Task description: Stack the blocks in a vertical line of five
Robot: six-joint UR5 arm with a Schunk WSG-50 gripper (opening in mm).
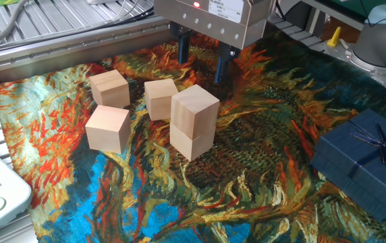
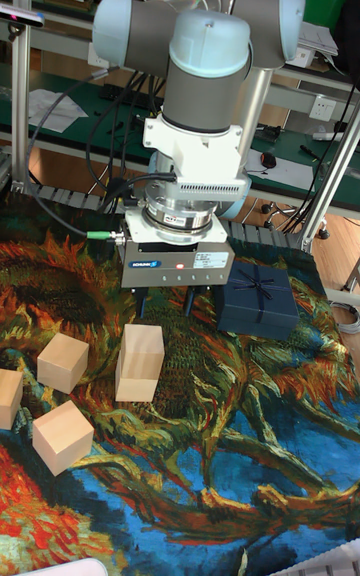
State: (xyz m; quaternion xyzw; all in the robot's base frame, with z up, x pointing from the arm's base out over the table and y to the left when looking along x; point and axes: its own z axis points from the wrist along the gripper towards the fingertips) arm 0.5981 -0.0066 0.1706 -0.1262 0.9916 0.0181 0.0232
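Wooden stack (image 1: 194, 121) of two sits mid-frame, its top cube set square on the lower one. Gripper (image 1: 204, 59) hangs spread and empty behind it. Three loose blocks (image 1: 108, 127) lie to the left; gift box (image 1: 365, 160) sits clear at lower right

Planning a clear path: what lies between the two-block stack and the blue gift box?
Nothing: in the fixed view only bare patterned cloth separates the stack from the gift box.
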